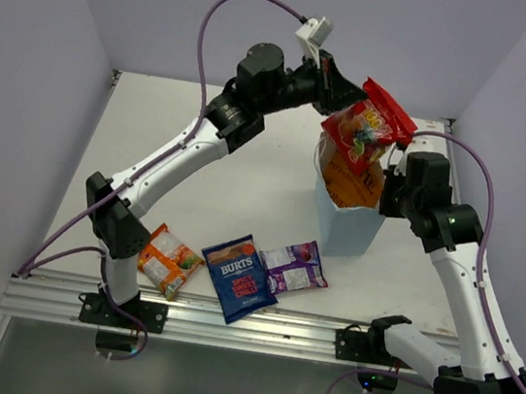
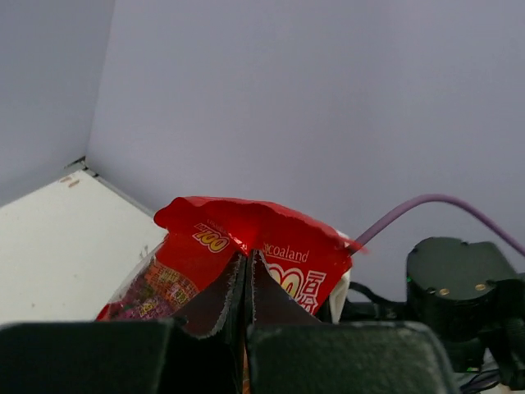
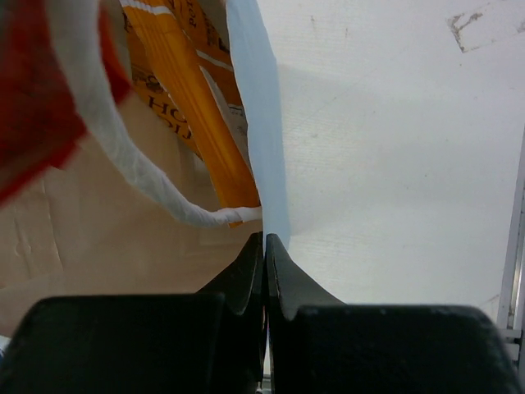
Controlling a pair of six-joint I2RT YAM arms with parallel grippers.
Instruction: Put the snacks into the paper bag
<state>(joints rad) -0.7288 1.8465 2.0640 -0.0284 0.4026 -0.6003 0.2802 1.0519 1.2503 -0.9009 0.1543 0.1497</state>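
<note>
My left gripper is shut on the red packet and holds it above the mouth of the light blue paper bag. In the left wrist view the red packet hangs past my closed gripper. The large orange Kettle bag stands inside the paper bag, also shown in the right wrist view. My right gripper is shut on the bag's right wall. The blue Burts bag, purple-white packet and orange-white packet lie on the table near the front edge.
The white table is enclosed by grey walls at left, back and right. A metal rail runs along the front edge with both arm bases on it. A white string handle loops inside the bag.
</note>
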